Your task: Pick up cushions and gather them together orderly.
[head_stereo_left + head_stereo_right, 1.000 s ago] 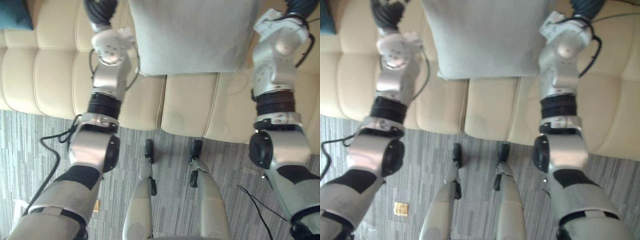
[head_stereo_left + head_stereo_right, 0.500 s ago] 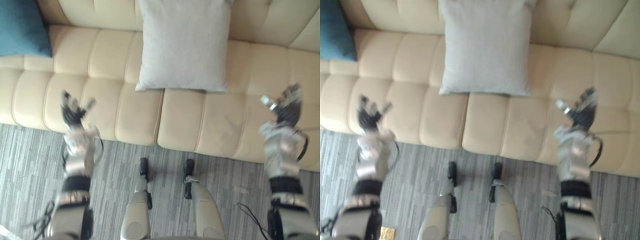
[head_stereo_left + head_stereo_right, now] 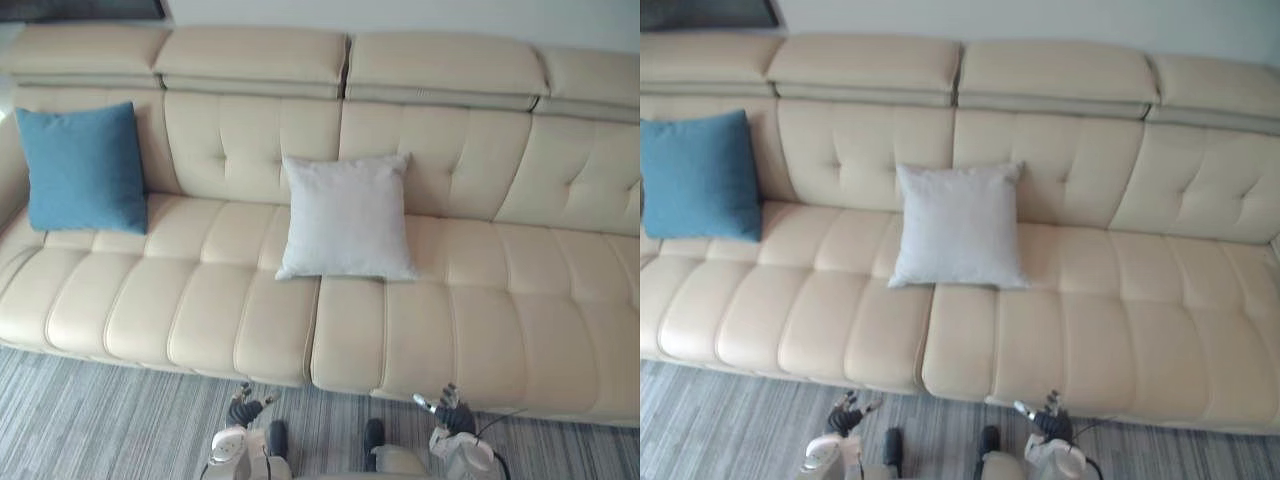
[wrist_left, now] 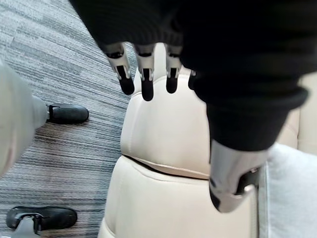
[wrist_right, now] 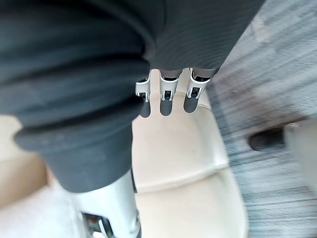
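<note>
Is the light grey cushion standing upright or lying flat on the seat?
Upright, leaning back: the light grey cushion rests its lower edge on the sofa seat and its top against the backrest.

Smooth leather-look sofa [image 3: 500, 300], matt cloth white cushion [image 3: 347, 217], blue cushion [image 3: 84, 168]

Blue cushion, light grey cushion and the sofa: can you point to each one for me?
blue cushion [image 3: 82, 168], left eye view, the middle of its front face.
light grey cushion [image 3: 347, 215], left eye view, the middle of its front face.
sofa [image 3: 505, 325], left eye view, a bare seat pad towards the robot's right.
</note>
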You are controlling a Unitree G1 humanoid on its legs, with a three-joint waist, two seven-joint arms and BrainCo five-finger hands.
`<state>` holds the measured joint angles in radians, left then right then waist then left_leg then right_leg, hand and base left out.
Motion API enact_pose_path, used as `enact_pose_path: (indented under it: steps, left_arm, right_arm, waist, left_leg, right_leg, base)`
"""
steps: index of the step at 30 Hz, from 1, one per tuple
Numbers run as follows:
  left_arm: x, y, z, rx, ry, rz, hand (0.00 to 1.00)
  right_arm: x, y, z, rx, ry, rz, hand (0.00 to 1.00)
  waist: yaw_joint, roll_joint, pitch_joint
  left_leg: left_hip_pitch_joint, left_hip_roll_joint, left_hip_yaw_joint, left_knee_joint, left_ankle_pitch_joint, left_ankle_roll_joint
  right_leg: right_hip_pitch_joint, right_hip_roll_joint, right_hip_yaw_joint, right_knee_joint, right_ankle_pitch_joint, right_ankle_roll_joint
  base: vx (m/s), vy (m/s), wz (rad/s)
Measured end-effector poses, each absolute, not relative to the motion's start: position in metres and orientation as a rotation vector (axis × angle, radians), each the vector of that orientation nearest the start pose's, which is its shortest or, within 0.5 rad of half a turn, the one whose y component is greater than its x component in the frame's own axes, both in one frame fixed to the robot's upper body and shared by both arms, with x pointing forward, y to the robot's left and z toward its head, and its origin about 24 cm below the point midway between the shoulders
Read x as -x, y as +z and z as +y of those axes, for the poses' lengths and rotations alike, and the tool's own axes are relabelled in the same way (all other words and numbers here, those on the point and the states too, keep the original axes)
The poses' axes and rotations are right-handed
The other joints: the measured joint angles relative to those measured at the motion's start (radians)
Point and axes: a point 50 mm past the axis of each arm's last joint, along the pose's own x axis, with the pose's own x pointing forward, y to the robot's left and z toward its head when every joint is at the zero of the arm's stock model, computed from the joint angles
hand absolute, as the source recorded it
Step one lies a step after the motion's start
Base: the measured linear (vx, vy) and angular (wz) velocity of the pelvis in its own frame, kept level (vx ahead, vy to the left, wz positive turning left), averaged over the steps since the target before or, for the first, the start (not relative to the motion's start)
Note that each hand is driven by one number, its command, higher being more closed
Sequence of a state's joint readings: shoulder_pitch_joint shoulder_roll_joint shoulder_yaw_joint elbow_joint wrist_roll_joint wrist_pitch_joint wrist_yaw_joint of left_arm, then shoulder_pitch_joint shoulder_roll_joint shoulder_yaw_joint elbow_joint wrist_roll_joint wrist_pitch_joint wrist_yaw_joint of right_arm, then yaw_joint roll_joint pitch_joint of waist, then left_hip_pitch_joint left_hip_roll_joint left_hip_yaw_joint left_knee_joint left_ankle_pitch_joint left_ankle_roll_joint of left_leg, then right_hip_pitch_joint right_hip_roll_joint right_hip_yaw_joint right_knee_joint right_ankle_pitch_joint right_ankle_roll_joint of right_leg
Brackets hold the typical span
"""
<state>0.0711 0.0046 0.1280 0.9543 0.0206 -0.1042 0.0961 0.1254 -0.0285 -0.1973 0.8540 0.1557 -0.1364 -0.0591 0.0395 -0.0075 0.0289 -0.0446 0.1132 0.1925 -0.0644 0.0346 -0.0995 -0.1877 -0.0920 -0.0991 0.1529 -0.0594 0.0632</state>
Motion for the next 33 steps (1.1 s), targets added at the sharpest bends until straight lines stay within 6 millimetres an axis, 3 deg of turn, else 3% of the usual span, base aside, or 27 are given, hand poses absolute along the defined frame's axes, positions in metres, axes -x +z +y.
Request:
enact_pose_path:
  steps: [3, 7, 10, 11, 12, 13, 14, 16, 17, 18, 20, 21, 22, 26, 27, 29, 31, 32, 33]
  left_arm:
    - [-0.119, -0.152, 0.174, -0.027, 0.206, 0.954, 0.0]
    - [-0.119, -0.153, 0.173, -0.061, 0.18, 0.965, 0.0]
    - [-0.128, -0.151, 0.171, -0.071, 0.168, 0.954, 0.0]
    - [-0.134, -0.149, 0.17, -0.087, 0.158, 0.938, 0.0]
    - [-0.136, -0.148, 0.168, -0.085, 0.158, 0.93, 0.0]
    - [-0.138, -0.147, 0.169, -0.087, 0.16, 0.923, 0.0]
    - [-0.142, -0.145, 0.172, -0.095, 0.169, 0.912, 0.0]
    - [-0.144, -0.142, 0.177, -0.105, 0.183, 0.894, 0.0]
    - [-0.143, -0.142, 0.18, -0.113, 0.192, 0.894, 0.0]
    - [-0.143, -0.143, 0.178, -0.111, 0.196, 0.9, 0.0]
    - [-0.143, -0.144, 0.164, -0.09, 0.168, 0.906, 0.0]
    - [-0.144, -0.144, 0.161, -0.093, 0.155, 0.905, 0.0]
    - [-0.147, -0.143, 0.156, -0.102, 0.128, 0.899, 0.0]
    - [-0.148, -0.144, 0.144, -0.093, 0.089, 0.904, 0.0]
    - [-0.153, -0.142, 0.144, -0.095, 0.087, 0.89, 0.0]
    - [-0.153, -0.141, 0.144, -0.096, 0.088, 0.888, 0.0]
    - [-0.153, -0.141, 0.145, -0.095, 0.091, 0.887, 0.0]
    - [-0.151, -0.142, 0.147, -0.085, 0.107, 0.892, 0.0]
    - [-0.15, -0.142, 0.148, -0.081, 0.114, 0.896, 0.0]
  right_arm:
    - [-0.112, -0.144, -0.203, -0.153, -0.387, 0.874, 0.0]
    - [-0.116, -0.145, -0.198, -0.149, -0.372, 0.885, 0.0]
    - [-0.113, -0.149, -0.192, -0.162, -0.366, 0.917, 0.0]
    - [-0.112, -0.15, -0.188, -0.163, -0.358, 0.924, 0.0]
    - [-0.116, -0.149, -0.186, -0.162, -0.35, 0.918, 0.0]
    - [-0.118, -0.149, -0.185, -0.164, -0.347, 0.915, 0.0]
    - [-0.116, -0.15, -0.184, -0.166, -0.348, 0.923, 0.0]
    - [-0.117, -0.149, -0.184, -0.164, -0.35, 0.92, 0.0]
    - [-0.119, -0.149, -0.185, -0.162, -0.351, 0.918, 0.0]
    - [-0.125, -0.148, -0.187, -0.152, -0.349, 0.91, 0.0]
    - [-0.139, -0.142, -0.192, -0.144, -0.369, 0.869, 0.0]
    - [-0.141, -0.142, -0.193, -0.141, -0.371, 0.865, 0.0]
    - [-0.145, -0.14, -0.193, -0.138, -0.366, 0.853, 0.0]
    - [-0.141, -0.143, -0.184, -0.141, -0.35, 0.876, 0.0]
    - [-0.138, -0.145, -0.183, -0.146, -0.354, 0.888, 0.0]
    - [-0.137, -0.145, -0.184, -0.144, -0.358, 0.896, 0.0]
    - [-0.136, -0.145, -0.188, -0.135, -0.365, 0.897, 0.0]
    - [-0.137, -0.145, -0.187, -0.139, -0.36, 0.894, 0.0]
    - [-0.137, -0.145, -0.186, -0.141, -0.359, 0.894, 0.0]
  waist:
    - [0.001, -0.001, -0.01]
    - [0.006, -0.005, -0.011]
    - [0.006, -0.023, 0.0]
    - [0.008, -0.029, 0.004]
    - [0.013, -0.015, 0.005]
    - [0.011, -0.015, 0.009]
    - [0.011, -0.03, 0.002]
    - [0.011, -0.052, -0.007]
    - [0.017, -0.061, -0.011]
    - [0.025, -0.058, -0.012]
    - [0.051, 0.003, 0.001]
    - [0.053, 0.001, 0.005]
    - [0.058, 0.024, 0.016]
    - [0.049, 0.019, 0.052]
    - [0.046, 0.008, 0.065]
    - [0.041, -0.006, 0.074]
    - [0.037, -0.016, 0.07]
    - [0.042, -0.012, 0.069]
    - [0.042, -0.008, 0.067]
  left_leg:
    - [0.043, 0.001, 0.031, -0.001, -0.01, -0.005]
    - [0.089, 0.003, 0.102, 0.013, -0.038, -0.009]
    - [0.079, 0.017, 0.114, 0.091, -0.085, -0.006]
    - [0.066, 0.026, 0.122, 0.121, -0.097, 0.002]
    - [0.049, 0.054, 0.125, 0.134, -0.098, 0.006]
    - [0.042, 0.056, 0.122, 0.145, -0.098, 0.006]
    - [0.024, 0.055, 0.097, 0.177, -0.098, 0.006]
    - [-0.011, 0.054, 0.067, 0.237, -0.098, 0.006]
    - [-0.042, 0.056, 0.058, 0.273, -0.098, 0.006]
    - [-0.07, 0.072, 0.056, 0.299, -0.096, 0.004]
    - [-0.118, 0.123, 0.055, 0.285, -0.043, -0.005]
    - [-0.129, 0.13, 0.055, 0.28, -0.036, -0.015]
    - [-0.14, 0.147, 0.052, 0.263, -0.022, -0.036]
    - [-0.15, 0.174, 0.048, 0.189, 0.075, -0.054]
    - [-0.152, 0.175, 0.045, 0.242, 0.042, -0.042]
    - [-0.163, 0.163, 0.036, 0.32, -0.014, -0.028]
    - [-0.162, 0.131, -0.012, 0.433, -0.108, -0.033]
    - [-0.131, 0.109, -0.046, 0.491, -0.199, -0.035]
    - [-0.115, 0.106, -0.052, 0.484, -0.223, -0.035]
  right_leg:
    - [0.039, 0.006, 0.024, -0.025, 0.011, -0.006]
    - [0.056, 0.017, 0.085, -0.024, 0.026, 0.001]
    - [0.055, 0.01, 0.09, 0.011, 0.024, 0.004]
    - [0.055, 0.011, 0.088, 0.02, 0.035, 0.021]
    - [0.037, 0.019, 0.082, 0.07, 0.018, 0.031]
    - [0.013, 0.011, 0.064, 0.162, -0.016, 0.017]
    - [-0.022, -0.025, 0.05, 0.439, -0.101, 0.049]
    - [-0.015, -0.071, 0.058, 0.598, -0.111, 0.069]
    - [0.001, -0.078, 0.068, 0.566, -0.126, 0.107]
    - [0.007, -0.049, 0.047, 0.52, -0.133, 0.102]
    - [0.073, 0.016, 0.021, 0.32, -0.155, 0.063]
    - [0.075, 0.023, 0.015, 0.292, -0.159, 0.056]
    - [0.083, 0.044, 0.001, 0.237, -0.162, 0.039]
    - [0.099, 0.065, -0.064, 0.133, -0.149, -0.053]
    - [0.099, 0.054, -0.089, 0.121, -0.139, -0.079]
    - [0.096, 0.042, -0.087, 0.121, -0.139, -0.082]
    - [0.082, 0.022, -0.061, 0.121, -0.134, -0.068]
    - [0.065, 0.015, -0.025, 0.121, -0.125, -0.056]
    - [0.061, 0.016, -0.015, 0.12, -0.124, -0.054]
  base:
    - [0.08, 0.033, -0.24]
    - [0.06, 0.028, -0.5]
    - [0.01, 0.014, -0.19]
    - [-0.05, 0.01, -0.04]
    - [-0.05, 0.028, 0.01]
    - [-0.03, -0.005, 0.29]
    - [0.0, -0.039, 0.43]
    - [-0.01, -0.131, 0.51]
    - [-0.07, -0.244, 0.27]
    - [-0.14, -0.251, -0.11]
    - [-0.18, -0.196, -0.19]
    - [-0.18, -0.186, -0.09]
    - [-0.22, -0.161, -0.09]
    - [-0.31, -0.135, 0.07]
    - [-0.28, -0.003, 0.05]
    - [-0.22, 0.056, 0.0]
    - [-0.2, 0.169, -0.35]
    - [-0.15, 0.224, -0.63]
    - [-0.16, 0.283, -0.78]
